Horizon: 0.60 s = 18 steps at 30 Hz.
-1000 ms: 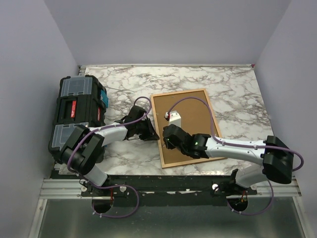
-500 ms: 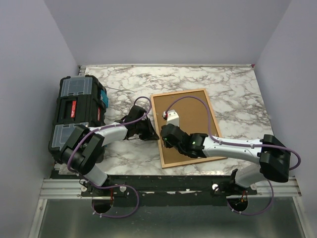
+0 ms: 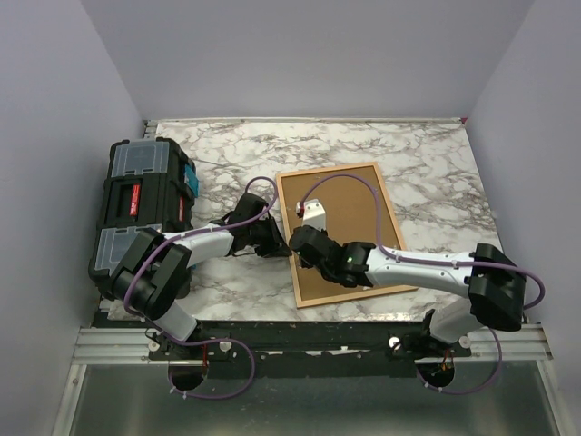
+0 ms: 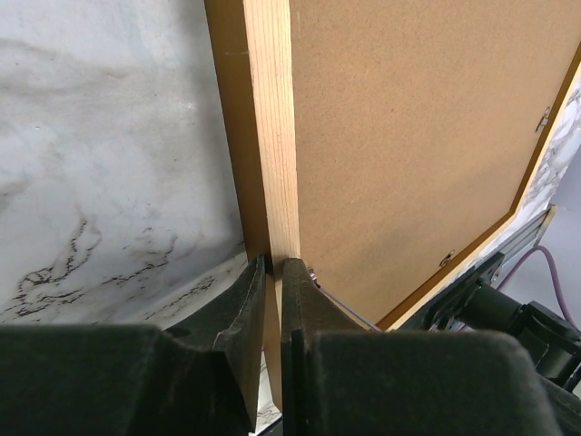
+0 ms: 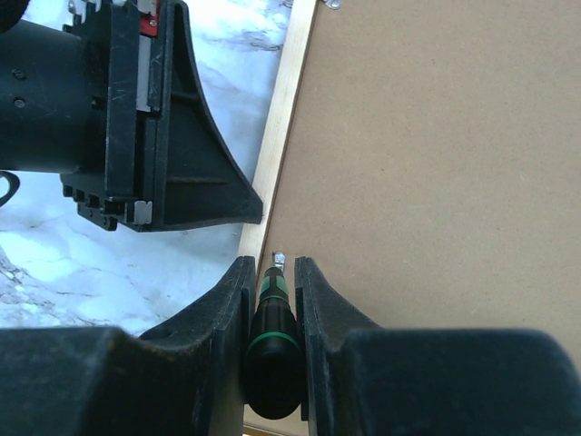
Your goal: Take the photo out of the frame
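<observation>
The frame (image 3: 327, 170) lies face down on the marble table, its brown backing board (image 3: 349, 213) facing up. The photo is hidden under the board. My left gripper (image 4: 274, 265) is shut on the frame's left wooden rail (image 4: 272, 136), pinching it from both sides. My right gripper (image 5: 274, 262) is shut on a small screwdriver (image 5: 272, 318) with a black and green handle. Its metal tip touches the seam between the rail (image 5: 286, 118) and the backing board (image 5: 436, 163), just beside the left gripper's finger (image 5: 182, 154). In the top view both grippers meet at the frame's left edge (image 3: 289, 238).
A black toolbox (image 3: 141, 204) stands at the table's left side, close behind the left arm. Small metal retaining tabs (image 4: 543, 116) sit along the frame's inner edge. Purple cables loop over the backing board (image 3: 349, 182). Grey walls enclose the table on three sides.
The right gripper with the screwdriver has crept a little up and left toward the frame's left rail. The left gripper's jaws have tightened slightly on the rail.
</observation>
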Each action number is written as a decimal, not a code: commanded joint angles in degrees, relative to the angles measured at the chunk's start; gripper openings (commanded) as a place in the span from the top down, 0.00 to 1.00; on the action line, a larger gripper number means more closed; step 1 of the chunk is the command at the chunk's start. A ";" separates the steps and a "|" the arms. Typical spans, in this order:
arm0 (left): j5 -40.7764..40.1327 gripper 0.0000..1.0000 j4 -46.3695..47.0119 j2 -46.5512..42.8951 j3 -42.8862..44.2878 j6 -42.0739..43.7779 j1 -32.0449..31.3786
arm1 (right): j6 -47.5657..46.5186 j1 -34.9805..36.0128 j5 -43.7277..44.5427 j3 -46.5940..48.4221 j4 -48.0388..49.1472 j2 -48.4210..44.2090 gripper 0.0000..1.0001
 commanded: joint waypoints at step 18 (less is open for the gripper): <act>-3.52 0.68 -3.58 0.57 1.90 3.54 -0.05 | -2.97 -8.03 -4.97 0.06 9.40 -4.59 1.00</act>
